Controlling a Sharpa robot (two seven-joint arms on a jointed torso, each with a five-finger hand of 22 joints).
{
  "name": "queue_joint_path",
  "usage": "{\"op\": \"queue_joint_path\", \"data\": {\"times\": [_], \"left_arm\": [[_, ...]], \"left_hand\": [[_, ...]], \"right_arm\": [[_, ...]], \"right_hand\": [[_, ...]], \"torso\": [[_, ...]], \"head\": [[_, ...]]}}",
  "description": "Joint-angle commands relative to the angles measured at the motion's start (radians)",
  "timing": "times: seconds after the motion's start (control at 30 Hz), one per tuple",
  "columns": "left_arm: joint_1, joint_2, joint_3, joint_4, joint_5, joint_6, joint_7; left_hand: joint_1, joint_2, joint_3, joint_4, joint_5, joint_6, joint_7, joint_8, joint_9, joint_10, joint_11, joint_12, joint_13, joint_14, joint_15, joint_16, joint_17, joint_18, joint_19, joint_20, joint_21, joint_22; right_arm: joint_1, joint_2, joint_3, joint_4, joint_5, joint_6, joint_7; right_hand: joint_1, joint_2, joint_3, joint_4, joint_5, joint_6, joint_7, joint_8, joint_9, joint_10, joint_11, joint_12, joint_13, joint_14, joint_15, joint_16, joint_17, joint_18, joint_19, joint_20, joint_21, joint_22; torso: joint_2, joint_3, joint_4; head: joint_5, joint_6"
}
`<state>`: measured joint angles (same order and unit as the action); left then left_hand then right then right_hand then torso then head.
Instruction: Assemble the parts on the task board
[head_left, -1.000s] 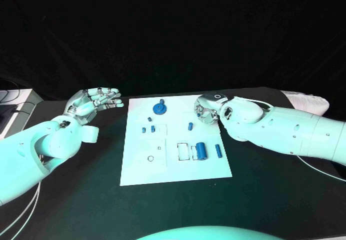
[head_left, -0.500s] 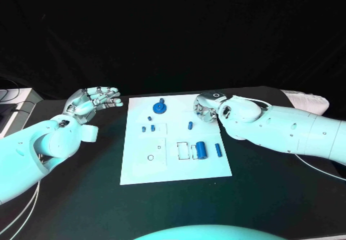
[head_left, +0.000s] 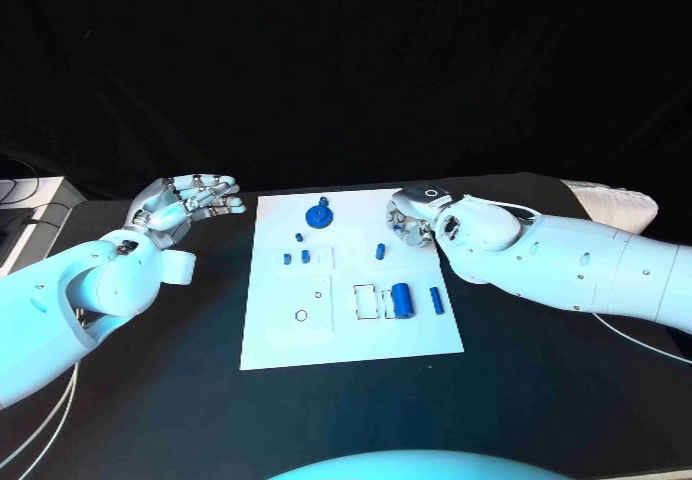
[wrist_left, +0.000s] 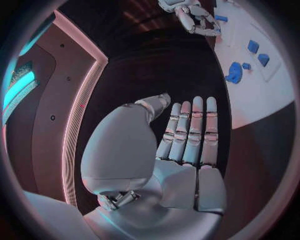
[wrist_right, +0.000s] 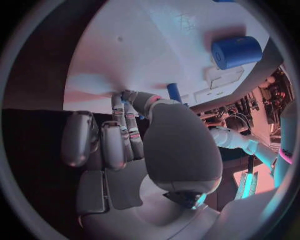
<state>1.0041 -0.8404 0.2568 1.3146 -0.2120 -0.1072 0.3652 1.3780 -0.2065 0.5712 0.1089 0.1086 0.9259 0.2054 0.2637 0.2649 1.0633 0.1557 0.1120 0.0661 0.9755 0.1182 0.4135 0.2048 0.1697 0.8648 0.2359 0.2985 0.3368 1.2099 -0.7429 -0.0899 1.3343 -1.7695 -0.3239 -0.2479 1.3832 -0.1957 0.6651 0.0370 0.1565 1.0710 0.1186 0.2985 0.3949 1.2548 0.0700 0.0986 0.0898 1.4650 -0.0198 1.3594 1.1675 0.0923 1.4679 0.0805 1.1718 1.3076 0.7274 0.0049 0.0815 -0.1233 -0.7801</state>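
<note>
The white task board (head_left: 353, 330) lies mid-table and is also seen from the left wrist (wrist_left: 262, 100). On it are a blue gear-shaped part (head_left: 319, 215) (wrist_left: 234, 72), small blue pieces (head_left: 296, 258), a short peg (head_left: 381, 252) (wrist_right: 175, 92), a blue cylinder (head_left: 402, 300) (wrist_right: 236, 52) and a thin pin (head_left: 436, 300). My right hand (head_left: 414, 224) (wrist_right: 134, 135) is at the board's far right edge. Its fingers curl down, with the thumb drawn to them just beside the short peg. A small blue peg lies between the tips. My left hand (head_left: 185, 207) (wrist_left: 181, 145) hovers left of the board, fingers straight, holding nothing.
A grey box (head_left: 26, 215) stands at the table's left edge. White cloth (head_left: 617, 205) lies at the far right behind my right arm. Bare black table (head_left: 173, 400) stretches along the front on both sides of the board.
My right hand is still over the board's edge. The left hand and the parts stay where they were.
</note>
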Motion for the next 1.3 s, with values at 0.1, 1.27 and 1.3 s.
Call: {"op": "queue_joint_path", "data": {"times": [0.1,1.27,1.3], "left_arm": [[0.000,0.001,0.001,0.000,0.000,0.002,0.005],[0.000,0.013,0.001,-0.001,0.005,-0.021,0.007],[0.000,0.014,0.001,0.000,0.006,-0.024,0.008]], "left_hand": [[0.010,-0.003,-0.001,-0.005,0.000,0.003,0.002,0.003,-0.002,0.000,0.004,-0.006,-0.001,0.006,-0.002,-0.003,0.001,0.011,0.006,0.000,-0.007,-0.002],[0.008,-0.007,-0.007,-0.007,0.000,0.000,0.007,-0.001,-0.005,-0.004,0.008,-0.014,0.000,0.004,0.002,-0.019,0.005,0.010,0.005,0.002,-0.016,-0.008],[0.007,-0.007,-0.008,-0.007,0.000,0.000,0.007,-0.001,-0.005,-0.004,0.008,-0.014,0.000,0.004,0.002,-0.020,0.005,0.010,0.005,0.002,-0.017,-0.009]], "right_arm": [[-0.009,-0.005,-0.005,0.014,-0.025,-0.084,-0.011],[-0.004,-0.058,0.016,0.270,0.147,-0.145,0.045],[-0.009,-0.049,0.014,0.275,0.140,-0.146,0.047]], "right_hand": [[0.012,0.016,0.000,-0.007,-0.002,0.006,-0.001,0.006,0.002,0.027,-0.019,-0.001,0.001,0.034,-0.007,0.007,0.001,-0.020,0.011,-0.007,0.013,0.067],[0.007,0.013,0.006,-0.010,-0.002,0.009,0.000,0.009,0.006,0.034,-0.019,-0.004,0.000,0.035,-0.009,0.009,0.002,-0.025,0.018,-0.010,0.042,0.083],[0.007,0.013,0.007,-0.011,-0.002,0.009,0.000,0.008,0.006,0.034,-0.019,-0.005,0.000,0.034,-0.009,0.008,0.001,-0.025,0.018,-0.011,0.039,0.082]], "torso": [[0.000,0.0005,0.0009],[-0.004,-0.0053,-0.0002],[-0.005,-0.0056,-0.0002]], "head": [[0.000,0.001],[0.056,0.009],[0.059,0.007]]}}
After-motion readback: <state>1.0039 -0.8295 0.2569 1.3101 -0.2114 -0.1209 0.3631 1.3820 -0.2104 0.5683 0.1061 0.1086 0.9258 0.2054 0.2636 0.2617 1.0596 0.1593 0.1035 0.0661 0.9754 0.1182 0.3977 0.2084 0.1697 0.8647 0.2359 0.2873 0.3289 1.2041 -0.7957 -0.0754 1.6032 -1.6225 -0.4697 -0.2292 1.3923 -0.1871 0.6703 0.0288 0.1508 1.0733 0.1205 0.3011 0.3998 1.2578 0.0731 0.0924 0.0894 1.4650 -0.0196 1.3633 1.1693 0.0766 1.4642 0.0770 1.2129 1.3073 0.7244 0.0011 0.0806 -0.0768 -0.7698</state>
